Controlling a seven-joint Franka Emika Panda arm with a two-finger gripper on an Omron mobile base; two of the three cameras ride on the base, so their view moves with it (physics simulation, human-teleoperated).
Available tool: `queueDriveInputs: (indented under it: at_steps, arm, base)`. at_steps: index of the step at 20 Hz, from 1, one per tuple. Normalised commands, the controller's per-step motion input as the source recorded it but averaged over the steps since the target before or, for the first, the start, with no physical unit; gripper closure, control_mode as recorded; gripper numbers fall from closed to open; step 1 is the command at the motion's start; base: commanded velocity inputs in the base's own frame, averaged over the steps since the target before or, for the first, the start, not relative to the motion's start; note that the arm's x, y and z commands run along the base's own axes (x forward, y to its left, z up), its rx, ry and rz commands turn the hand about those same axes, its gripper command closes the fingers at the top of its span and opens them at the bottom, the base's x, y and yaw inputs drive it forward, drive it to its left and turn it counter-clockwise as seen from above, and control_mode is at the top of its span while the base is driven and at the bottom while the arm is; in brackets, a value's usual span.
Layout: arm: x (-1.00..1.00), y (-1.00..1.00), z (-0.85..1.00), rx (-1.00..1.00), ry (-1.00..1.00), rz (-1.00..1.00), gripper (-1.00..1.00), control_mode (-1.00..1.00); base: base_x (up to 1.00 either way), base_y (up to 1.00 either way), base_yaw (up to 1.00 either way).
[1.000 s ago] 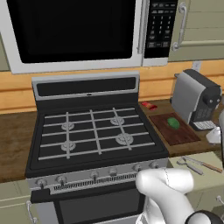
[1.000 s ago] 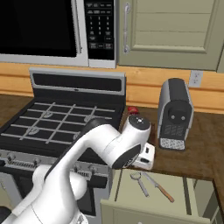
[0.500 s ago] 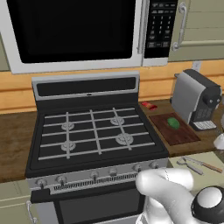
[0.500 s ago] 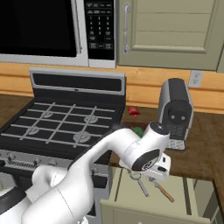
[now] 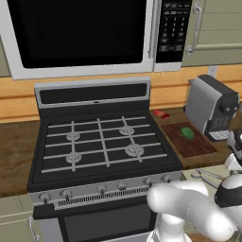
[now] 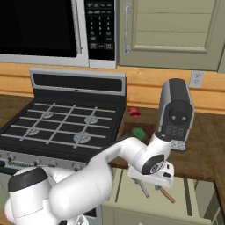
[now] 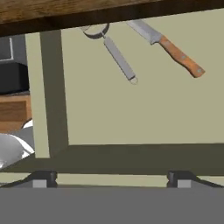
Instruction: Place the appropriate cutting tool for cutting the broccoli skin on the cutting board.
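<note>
- The gripper [image 7: 109, 177] hung over an open drawer [image 7: 131, 109] below the tabletop [image 6: 206, 154] edge, to the right of the stove [image 5: 101, 146]; in the hand view its two dark fingers [image 7: 41, 178] stood wide apart with nothing between them.
- In that drawer lay a slim silvery peeler [image 7: 114, 51] with a loop head near the tabletop edge; just beside it, apart from it, lay a knife [image 7: 168, 46] with an orange-brown handle; both rested well ahead of the fingers.
- From the right base view the same two utensils showed under the hand, peeler [image 6: 143, 188] to the left, knife [image 6: 166, 194] to the right.
- The cutting board [image 5: 188, 141] sat on the tabletop between the stove and the grey coffee machine [image 5: 211, 106]; the broccoli [image 5: 187, 133] lay on the board.
- A small red item [image 5: 160, 114] lay on the tabletop behind the board, near the wall.
</note>
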Motion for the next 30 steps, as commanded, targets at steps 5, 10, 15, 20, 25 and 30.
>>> queueDriveInputs:
  at_steps: [5,10,15,20,25,30]
  arm:
    - [0.08,-0.35,-0.65,0.00,0.04,0.01,-1.00,-1.00]
    - [0.00,-0.25,-0.67,0.00,0.06,0.00,-1.00,-1.00]
    - [0.00,-0.17,-0.57,0.00,0.05,0.02,-1.00,-1.00]
    - [-0.23,0.00,-0.20,0.00,0.05,0.04,-1.00,-1.00]
    - [-0.46,0.00,0.00,0.00,0.14,0.06,-1.00,-1.00]
    - [-0.71,0.02,0.00,0.00,0.14,0.08,-1.00,-1.00]
  base:
    - [0.00,0.00,0.00]
    - [0.00,0.00,0.00]
    - [0.00,0.00,0.00]
    - [0.00,0.00,0.00]
    - [0.00,0.00,0.00]
    - [0.00,0.00,0.00]
